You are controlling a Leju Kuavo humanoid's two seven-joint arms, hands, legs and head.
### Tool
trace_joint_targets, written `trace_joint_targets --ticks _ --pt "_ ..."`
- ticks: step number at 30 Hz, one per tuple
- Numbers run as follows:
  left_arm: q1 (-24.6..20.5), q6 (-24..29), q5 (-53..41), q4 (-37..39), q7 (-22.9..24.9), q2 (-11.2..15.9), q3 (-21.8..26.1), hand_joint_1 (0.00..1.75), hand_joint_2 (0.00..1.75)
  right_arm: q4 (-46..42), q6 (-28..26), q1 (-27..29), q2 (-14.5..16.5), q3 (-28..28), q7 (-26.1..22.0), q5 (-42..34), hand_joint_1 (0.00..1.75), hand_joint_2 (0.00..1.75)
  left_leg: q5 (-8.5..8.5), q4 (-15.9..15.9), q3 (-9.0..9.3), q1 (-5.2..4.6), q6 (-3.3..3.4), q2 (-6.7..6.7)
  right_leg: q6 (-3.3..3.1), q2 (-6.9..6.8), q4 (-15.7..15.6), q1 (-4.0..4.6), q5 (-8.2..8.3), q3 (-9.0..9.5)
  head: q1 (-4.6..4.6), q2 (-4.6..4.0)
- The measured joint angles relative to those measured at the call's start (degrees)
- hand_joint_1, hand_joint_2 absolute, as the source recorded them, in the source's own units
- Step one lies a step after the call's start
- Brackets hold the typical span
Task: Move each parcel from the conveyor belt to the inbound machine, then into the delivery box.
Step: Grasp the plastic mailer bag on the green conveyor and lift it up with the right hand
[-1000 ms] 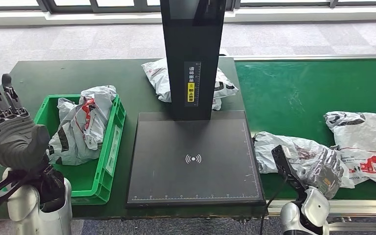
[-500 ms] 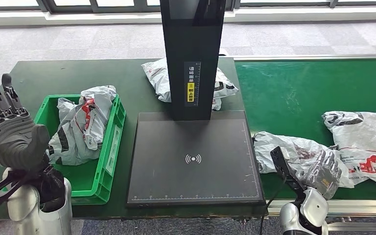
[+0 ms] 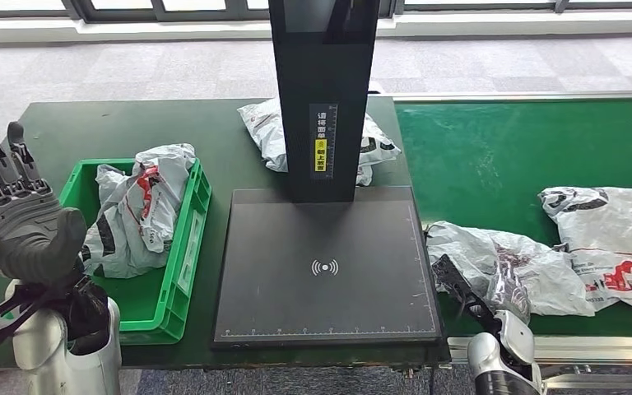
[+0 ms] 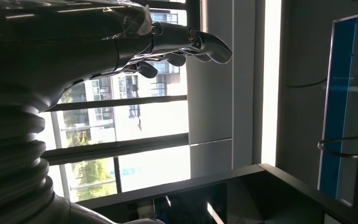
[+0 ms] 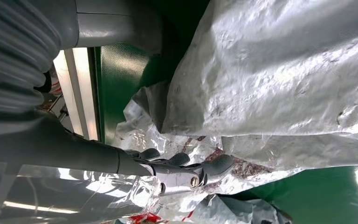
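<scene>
The right hand (image 3: 506,290) is on the parcel (image 3: 502,262) at the belt's (image 3: 477,156) near edge, just beside the scanner plate (image 3: 325,263); its fingers (image 5: 214,164) press into the wrinkled plastic, but I cannot tell whether they grasp it. The left hand (image 3: 12,222) is raised, released, fingers spread, near the green box (image 3: 185,247) holding another parcel (image 3: 136,214).

A dark green table (image 3: 132,123) stood on a grey carpeted floor (image 3: 173,70). Window frames (image 3: 115,10) ran along the far wall above a pale sill. Through the left wrist view, large window panes (image 4: 135,135) showed buildings and trees outside.
</scene>
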Motion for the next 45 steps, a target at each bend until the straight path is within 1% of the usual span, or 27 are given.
trace_joint_targets --ticks 1,5,11,19,23,25,27,28,30,33,35,37,38,39,41,43,45 --pt "-0.01 -0.08 -0.06 -0.06 0.04 0.0 0.0 0.0 1.75 0.52 0.12 -0.22 -0.11 0.02 -0.02 -0.16 0.01 1.75 0.0 0.0 0.0 0.0 0.0 0.0 0.0 0.0 0.0 0.0 0.0 0.0 0.0 0.0" --pt "-0.12 -0.56 -0.58 -0.23 0.39 0.0 -0.01 0.0 1.75 2.47 1.69 -0.86 -0.7 0.5 0.41 -0.71 1.75 1.75 0.0 0.0 0.0 0.0 0.0 0.01 0.0 0.0 0.0 0.0 0.0 0.0 0.0 0.0" --pt "-0.13 -0.57 -1.2 -0.23 0.45 0.0 -0.05 0.0 1.75 4.21 3.26 -1.3 -1.19 1.81 0.35 -0.47 1.75 1.75 0.0 0.0 0.01 0.0 0.0 0.01 0.0 0.01 0.0 0.0 0.0 0.0 0.0 0.0" --pt "0.0 -0.61 -1.27 -0.26 0.29 -0.03 -0.05 0.0 1.75 5.26 2.89 -2.22 -1.56 2.2 0.33 -0.43 1.75 1.75 0.0 0.0 0.01 0.0 0.0 0.01 0.0 0.01 0.0 0.01 0.0 0.01 0.0 0.0" --pt "0.2 -0.91 -1.45 -0.44 0.05 -0.14 -0.03 0.0 1.75 5.45 1.73 -2.3 -1.67 2.56 0.44 -0.4 1.75 1.75 0.0 0.0 0.01 0.0 0.0 0.01 0.0 0.01 0.0 0.01 0.0 0.0 0.0 0.0" --pt "0.41 -1.05 -1.49 -0.72 -0.02 -0.21 0.0 0.0 1.75 5.43 0.4 -2.32 -1.75 2.7 0.63 -0.15 1.75 1.75 0.0 0.0 0.0 0.0 0.0 0.01 0.0 0.01 0.0 0.01 0.0 0.01 0.01 0.0" --pt "0.73 -1.07 -1.49 -1.17 -0.08 -0.26 0.03 0.0 1.75 5.1 -2.49 -2.29 -1.79 2.8 1.02 0.52 1.75 1.75 0.0 0.0 0.0 0.0 0.0 0.01 0.0 0.01 0.01 0.0 0.0 0.01 0.01 0.0" --pt "0.96 -1.03 -1.49 -1.47 -0.13 -0.3 0.05 0.0 1.75 4.58 -4.51 -2.19 -1.77 2.84 1.11 0.96 1.75 1.75 0.0 0.0 0.0 0.0 0.0 0.01 0.0 0.0 0.01 0.0 0.0 0.01 0.01 0.0" --pt "1.74 -0.81 -1.49 -2.27 -0.4 -0.45 0.13 0.0 1.75 2.01 -10.43 -1.63 -1.54 2.87 0.26 1.72 1.75 1.75 0.0 0.0 -0.01 0.0 0.0 0.0 0.0 0.0 0.01 -0.01 0.0 0.0 0.01 0.0" --pt "2.88 -0.43 -1.48 -3.44 -0.92 -0.84 0.26 0.0 1.75 -4.36 -20.81 -0.42 -0.73 2.9 -4.04 1.87 1.75 1.75 0.0 0.0 -0.01 0.0 0.0 0.0 0.0 0.0 0.0 -0.01 0.0 0.0 0.01 0.0" --pt "3.25 -0.23 -1.47 -3.92 -1.15 -1.09 0.3 0.0 1.75 -8.33 -24.76 0.22 -0.14 2.91 -6.77 1.52 1.75 1.75 -0.01 0.0 0.0 0.0 0.0 0.0 0.0 0.0 0.0 -0.01 -0.01 0.0 0.01 0.0" --pt "3.47 -0.02 -1.46 -4.19 -1.22 -1.27 0.31 0.0 1.75 -11.21 -27.23 0.75 0.38 2.92 -9.1 0.53 1.75 1.75 -0.01 0.0 0.0 0.0 0.0 0.0 0.0 -0.01 0.0 0.0 -0.01 0.0 0.0 0.0" --pt "3.5 0.12 -1.43 -4.23 -1.24 -1.32 0.31 0.0 1.75 -12.45 -29.09 1.06 0.65 2.96 -11.15 -0.59 1.75 1.75 -0.01 0.0 -0.01 0.0 0.01 0.0 0.0 -0.02 0.0 -0.01 -0.01 0.0 0.0 0.0" --pt "3.49 0.3 -1.34 -4.23 -1.26 -1.35 0.31 0.0 1.75 -13.69 -31.39 1.39 1.01 3.0 -13.97 -2.13 1.75 1.75 -0.01 0.0 -0.01 0.0 0.01 -0.01 0.0 -0.03 0.0 -0.01 -0.01 0.0 0.0 0.0" --pt "3.39 0.72 -1.14 -4.15 -1.29 -1.36 0.31 0.0 1.75 -16.75 -35.67 1.88 2.1 3.09 -21.09 -5.57 1.75 1.75 -0.01 0.0 0.0 0.0 0.0 0.01 0.0 -0.02 0.0 0.0 -0.01 -0.01 0.01 0.0" --pt "3.11 1.03 -0.99 -3.92 -1.42 -1.36 0.27 0.0 1.75 -20.53 -37.5 2.1 3.87 3.1 -28.21 -8.25 1.75 1.75 0.0 0.0 0.03 0.0 -0.01 0.05 0.0 0.03 0.0 0.01 0.0 -0.02 0.01 0.0" --pt "2.69 1.21 -0.87 -3.61 -1.58 -1.36 0.2 0.0 1.75 -24.08 -37.88 2.22 5.86 3.1 -32.99 -9.71 1.75 1.75 0.0 0.0 0.06 0.0 -0.01 0.09 -0.01 0.05 0.0 0.03 0.0 -0.03 0.0 0.0"
